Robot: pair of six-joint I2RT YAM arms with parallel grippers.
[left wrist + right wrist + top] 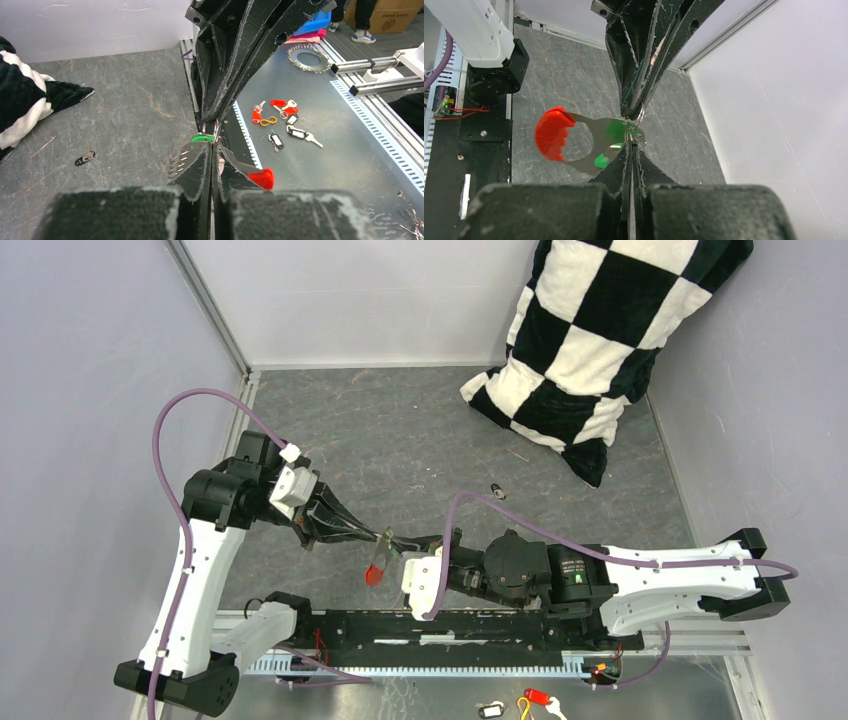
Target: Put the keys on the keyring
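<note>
Clenched tip to tip above surface (400, 430): left hand (638, 112) on keyring (640, 121), right hand (631, 146) just beneath, exact hold unclear. Red key (553, 137) and green key (614, 129) dangling there; dark key (497, 491) lying well apart. Risk: thin ring slipping on regrip, dropping both.

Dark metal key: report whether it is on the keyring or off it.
Off. The dark metal key lies alone on the table, well apart from the keyring.

The small key (497, 491) lies on the table (400, 430) just before the cushion (600, 350). The long key (374, 573) hangs farther before it, leftward.
</note>
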